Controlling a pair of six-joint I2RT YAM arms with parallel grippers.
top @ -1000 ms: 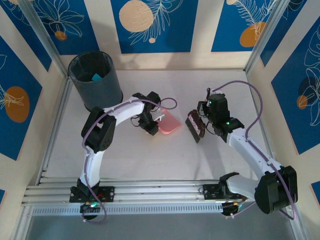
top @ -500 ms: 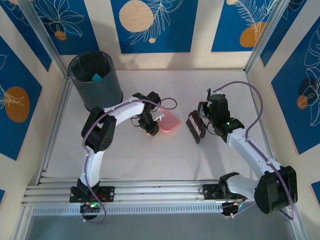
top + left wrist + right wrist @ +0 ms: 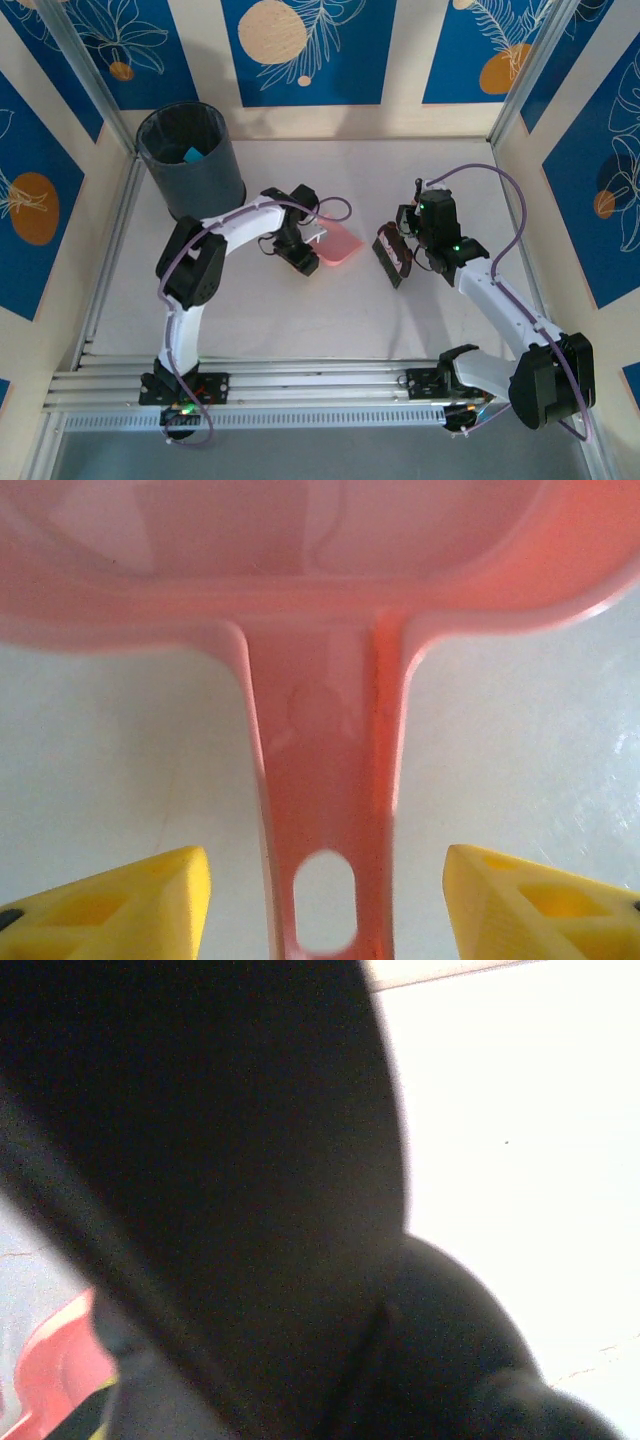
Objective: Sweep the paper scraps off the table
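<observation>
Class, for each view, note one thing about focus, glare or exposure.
Top external: sharp, evenly lit. Left wrist: the dustpan is soft at close range, with pale glare on the table. Right wrist: a dark blurred shape looms near the lens; the table beyond is washed out.

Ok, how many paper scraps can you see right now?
1: a teal paper scrap inside the dark bin at the table's far-left corner. Others may be hidden deeper in the bin or under the pink dustpan.

Bright even light, soft shadows; right wrist view dark, blurred, table [image 3: 520, 1110] glaring.
</observation>
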